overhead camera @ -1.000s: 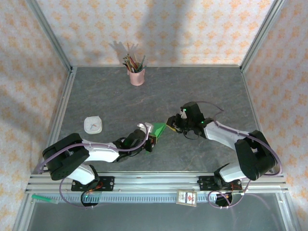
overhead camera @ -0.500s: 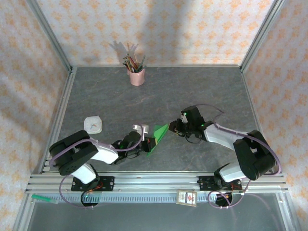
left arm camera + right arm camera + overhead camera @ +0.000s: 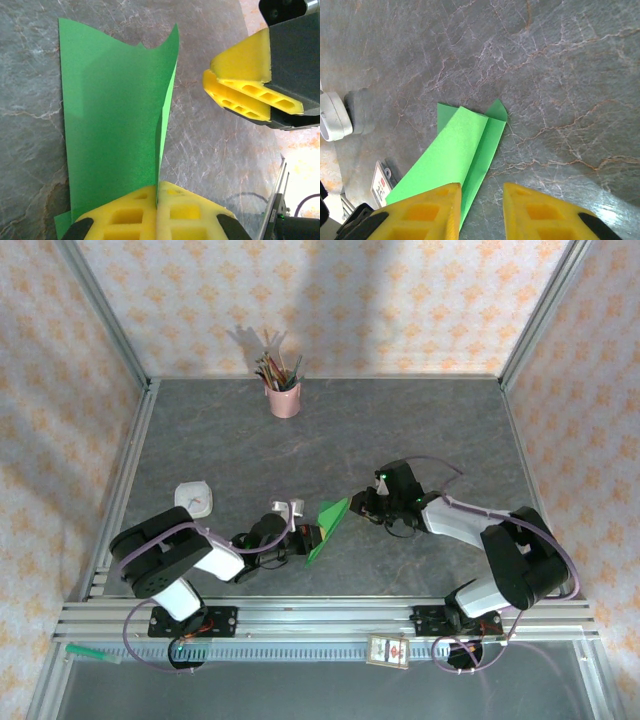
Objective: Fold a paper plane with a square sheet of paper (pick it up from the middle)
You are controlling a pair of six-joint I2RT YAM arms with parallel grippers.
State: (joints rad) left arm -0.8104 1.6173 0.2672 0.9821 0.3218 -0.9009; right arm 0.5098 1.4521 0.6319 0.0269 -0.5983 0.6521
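One grey marbled table (image 3: 400, 430) fills a walled enclosure. Two robot arms reach in from its near edge, the left arm (image 3: 190, 555) and the right arm (image 3: 480, 530), with their tools close together near the front middle.

There is one piece of green paper (image 3: 325, 525), folded lengthwise into a narrow layered strip (image 3: 115, 110), and it lies between the two tools. The left gripper (image 3: 157, 192) is clamped tight on the middle of the paper's long folded edge, yellow pads pressed together over the fold. The right gripper (image 3: 482, 192) sits just beside one end of the paper. Its jaws are a narrow gap apart and hold nothing, and bare table shows between them.

One pink cup (image 3: 285, 400) stands near the back wall, holding a bunch of thin sticks (image 3: 277, 368). One small white dish (image 3: 194, 498) lies to the left; I cannot tell what is in it.
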